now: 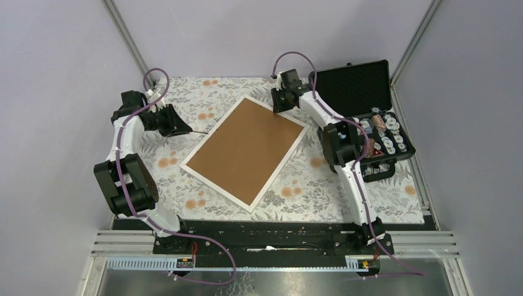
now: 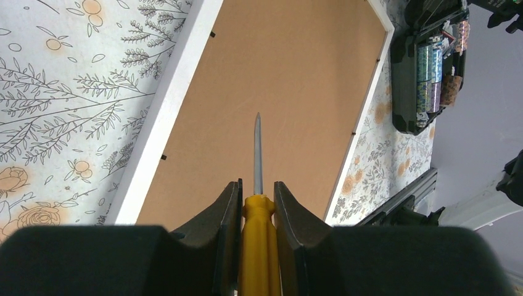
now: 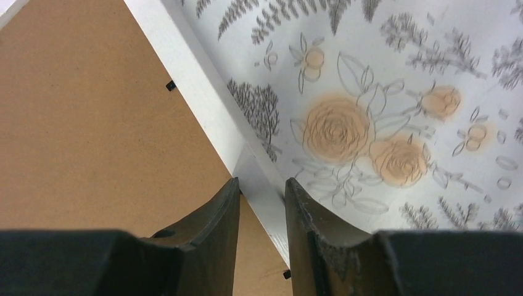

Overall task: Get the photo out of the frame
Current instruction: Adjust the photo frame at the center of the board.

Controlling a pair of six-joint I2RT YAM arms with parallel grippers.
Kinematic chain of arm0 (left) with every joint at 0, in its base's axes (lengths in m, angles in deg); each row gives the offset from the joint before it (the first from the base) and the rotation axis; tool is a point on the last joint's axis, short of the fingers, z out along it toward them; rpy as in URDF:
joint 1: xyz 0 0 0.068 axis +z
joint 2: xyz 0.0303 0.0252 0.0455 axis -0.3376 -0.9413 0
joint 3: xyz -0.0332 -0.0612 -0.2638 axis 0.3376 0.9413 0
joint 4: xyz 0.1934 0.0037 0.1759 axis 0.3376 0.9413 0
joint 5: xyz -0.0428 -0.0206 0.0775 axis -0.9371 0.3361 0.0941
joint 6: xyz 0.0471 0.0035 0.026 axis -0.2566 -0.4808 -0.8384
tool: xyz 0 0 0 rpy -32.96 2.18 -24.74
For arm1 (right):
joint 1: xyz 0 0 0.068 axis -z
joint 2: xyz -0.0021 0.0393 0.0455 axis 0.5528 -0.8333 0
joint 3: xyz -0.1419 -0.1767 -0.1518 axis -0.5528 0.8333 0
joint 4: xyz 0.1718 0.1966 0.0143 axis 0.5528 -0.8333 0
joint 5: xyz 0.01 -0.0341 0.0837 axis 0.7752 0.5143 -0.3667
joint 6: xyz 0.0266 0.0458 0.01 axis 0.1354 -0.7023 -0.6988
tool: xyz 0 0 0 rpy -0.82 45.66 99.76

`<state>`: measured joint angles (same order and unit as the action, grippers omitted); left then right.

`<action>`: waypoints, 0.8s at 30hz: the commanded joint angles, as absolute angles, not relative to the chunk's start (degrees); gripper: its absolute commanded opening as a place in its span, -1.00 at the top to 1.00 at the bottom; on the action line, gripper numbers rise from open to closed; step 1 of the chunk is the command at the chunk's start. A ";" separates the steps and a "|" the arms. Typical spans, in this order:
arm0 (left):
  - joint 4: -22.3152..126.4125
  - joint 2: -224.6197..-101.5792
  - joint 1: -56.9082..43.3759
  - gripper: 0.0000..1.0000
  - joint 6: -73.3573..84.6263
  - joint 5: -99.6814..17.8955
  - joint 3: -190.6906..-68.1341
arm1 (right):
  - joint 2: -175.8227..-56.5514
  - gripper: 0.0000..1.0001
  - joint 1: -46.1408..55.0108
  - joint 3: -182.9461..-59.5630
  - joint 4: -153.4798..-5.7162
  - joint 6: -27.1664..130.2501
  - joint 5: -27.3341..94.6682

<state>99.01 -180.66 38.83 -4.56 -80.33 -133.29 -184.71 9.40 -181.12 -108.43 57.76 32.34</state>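
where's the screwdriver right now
The screwdriver is clamped in the left gripper, left of the frame in the top view, tip toward its brown back.

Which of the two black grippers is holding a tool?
The left gripper, shut on a yellow-handled screwdriver; the right gripper, gripping the white-bordered frame, holds none.

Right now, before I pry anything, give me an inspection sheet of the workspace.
Surface: floral cloth, flat.
Job's things: frame lies brown back up; photo not seen.
Clutter: open black case at right, small round items inside.
Grippers: left gripper shut on yellow screwdriver, tip aimed at frame; right gripper shut on frame's far edge.
Cables: purple cables along both arms.
Surroundings: grey walls; nothing else seen.
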 commanded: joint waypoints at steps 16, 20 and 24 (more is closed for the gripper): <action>102.49 -177.43 39.50 1.00 -11.79 -78.00 -131.64 | -164.97 0.00 7.82 -153.97 -119.03 55.39 17.46; 101.56 -177.63 39.62 1.00 -10.53 -78.84 -131.78 | -166.43 -0.46 7.67 -161.66 -118.44 66.09 19.96; 100.79 -178.31 39.60 1.00 -9.86 -79.11 -131.92 | -172.82 -0.67 6.15 -174.23 -118.44 73.87 20.25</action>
